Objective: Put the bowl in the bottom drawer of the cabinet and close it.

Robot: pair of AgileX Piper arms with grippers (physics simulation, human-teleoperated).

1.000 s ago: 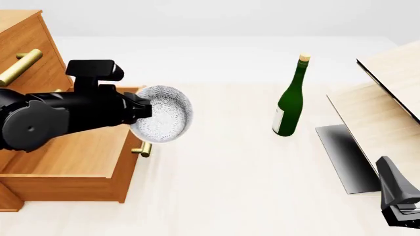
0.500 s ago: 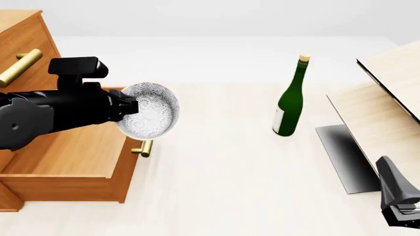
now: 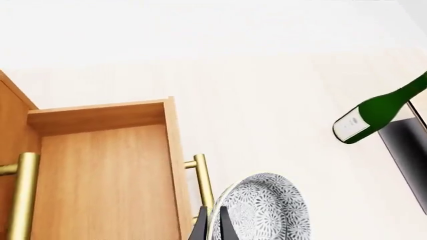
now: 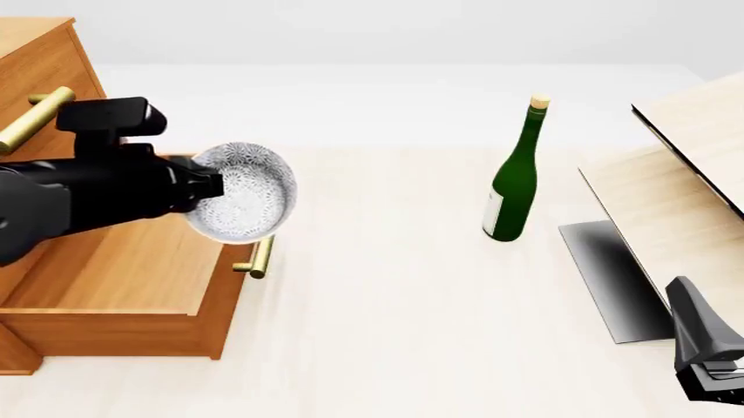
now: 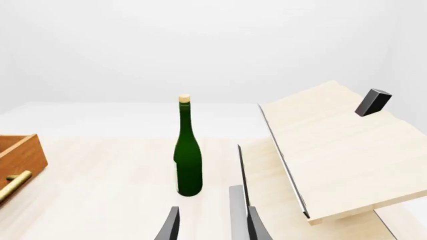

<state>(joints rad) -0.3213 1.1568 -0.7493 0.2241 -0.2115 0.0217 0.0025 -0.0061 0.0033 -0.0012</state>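
The white speckled bowl (image 4: 244, 205) hangs tipped on its side above the front edge of the open bottom drawer (image 4: 117, 270). My left gripper (image 4: 211, 188) is shut on its rim. In the left wrist view the bowl (image 3: 265, 210) sits just outside the drawer's front wall and brass handle (image 3: 201, 181), with the left gripper (image 3: 211, 226) pinching its edge; the drawer (image 3: 100, 175) holds nothing. The orange-brown cabinet (image 4: 41, 74) rises at far left. My right gripper (image 4: 715, 376) rests low at the table's near right, open and holding nothing (image 5: 210, 225).
A green bottle (image 4: 513, 174) stands upright mid-table, also visible from the right wrist (image 5: 188, 160). Pale wooden boards (image 4: 680, 196) lean at the right over a dark plate (image 4: 611, 279). A small black block (image 5: 372, 101) sits on the upper board.
My left arm has carried the bowl leftward, from beside the drawer's handle to over the drawer's front edge. The right arm has not moved.
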